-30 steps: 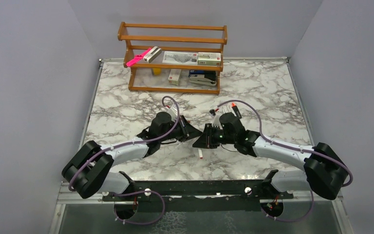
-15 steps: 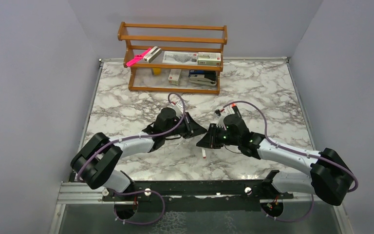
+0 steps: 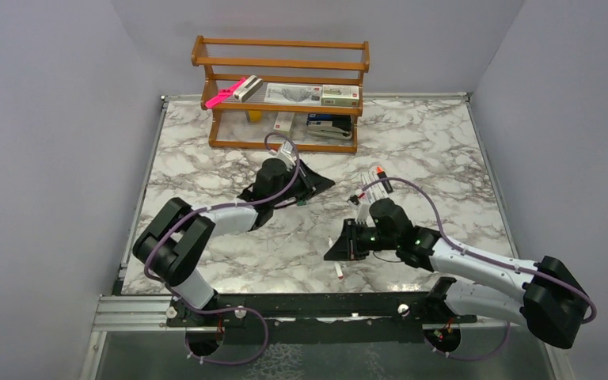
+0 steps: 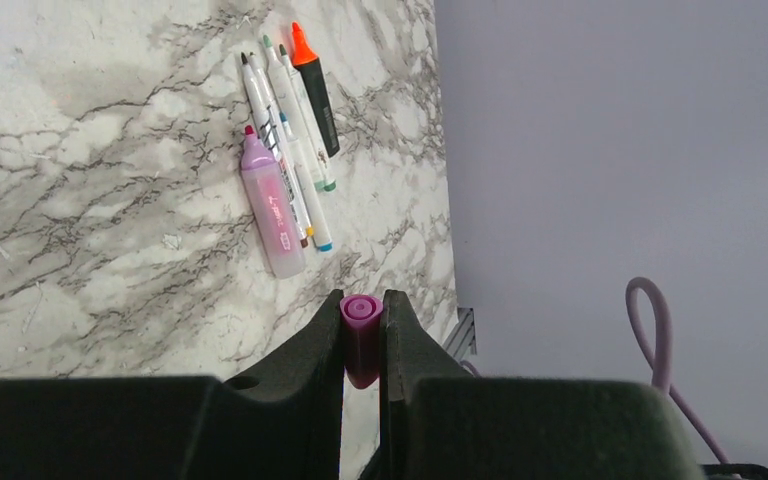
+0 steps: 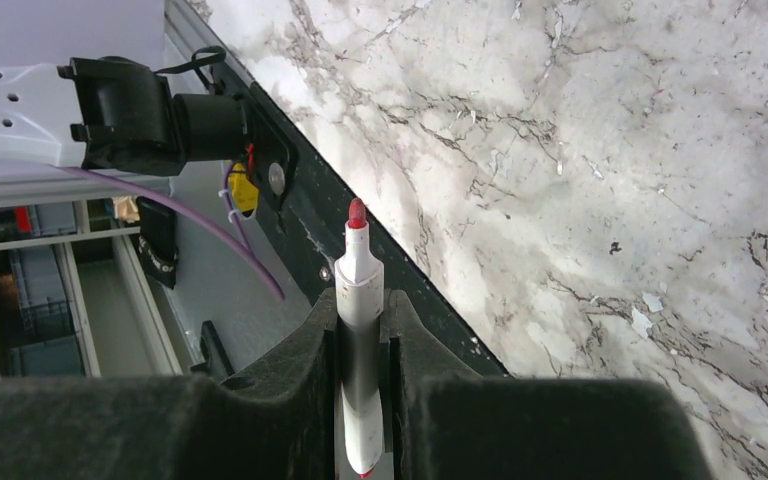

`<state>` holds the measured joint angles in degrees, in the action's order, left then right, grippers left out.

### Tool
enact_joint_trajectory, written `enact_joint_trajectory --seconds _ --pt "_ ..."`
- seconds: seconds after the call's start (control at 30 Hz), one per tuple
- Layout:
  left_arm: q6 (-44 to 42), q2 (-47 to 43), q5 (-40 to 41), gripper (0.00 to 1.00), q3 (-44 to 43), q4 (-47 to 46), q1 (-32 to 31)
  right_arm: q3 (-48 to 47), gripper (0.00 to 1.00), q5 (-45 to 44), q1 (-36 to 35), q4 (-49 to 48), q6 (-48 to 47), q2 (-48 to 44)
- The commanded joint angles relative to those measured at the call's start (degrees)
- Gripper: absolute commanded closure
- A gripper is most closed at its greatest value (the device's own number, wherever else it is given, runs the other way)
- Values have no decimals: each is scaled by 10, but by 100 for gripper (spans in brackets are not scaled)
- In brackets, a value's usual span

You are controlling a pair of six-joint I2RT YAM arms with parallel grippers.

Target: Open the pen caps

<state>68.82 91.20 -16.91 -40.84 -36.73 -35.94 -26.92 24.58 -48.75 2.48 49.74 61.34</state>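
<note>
My left gripper (image 4: 362,303) is shut on a small magenta-red pen cap (image 4: 361,340), held off the table; in the top view it (image 3: 324,187) sits mid-table. My right gripper (image 5: 361,300) is shut on a white-barrelled marker (image 5: 358,275) whose red tip is bare, near the table's front edge (image 3: 331,253). Several other pens lie side by side on the marble: a black highlighter with an orange tip (image 4: 315,85), slim white markers (image 4: 285,130) and a lilac-pink highlighter (image 4: 272,205). They show in the top view (image 3: 370,184) to the right of the left gripper.
A wooden shelf rack (image 3: 281,63) stands at the back with small boxes and a long bright-pink item (image 3: 226,93). The black mounting rail (image 3: 309,305) runs along the near edge, right below the right gripper (image 5: 290,190). Grey walls close three sides.
The two grippers were together mid-table and have pulled apart. The left one moved back with the cap; the right one moved toward the near edge with the uncapped marker.
</note>
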Motion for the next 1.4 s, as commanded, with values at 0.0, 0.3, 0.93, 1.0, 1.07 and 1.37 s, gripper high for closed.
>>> enact_joint_trajectory --seconds 0.0,0.3,0.93,1.0,1.07,1.37 --pt "-8 26 3 100 -33 -24 20 7 99 2 -2 14 3 -24" --pt "-24 42 -51 100 -38 -24 87 6 99 -14 -1 33 -7 -24" --pt "-124 -96 -132 100 56 148 125 -135 99 -185 -1 203 -119 23" --pt "-154 -119 -122 100 45 202 125 -142 99 -195 -1 208 -127 28" --pt "-187 -141 -107 100 30 260 124 -148 99 -204 -1 213 -133 33" --pt "-262 -192 -49 100 11 386 125 -181 99 -259 0 238 -175 74"
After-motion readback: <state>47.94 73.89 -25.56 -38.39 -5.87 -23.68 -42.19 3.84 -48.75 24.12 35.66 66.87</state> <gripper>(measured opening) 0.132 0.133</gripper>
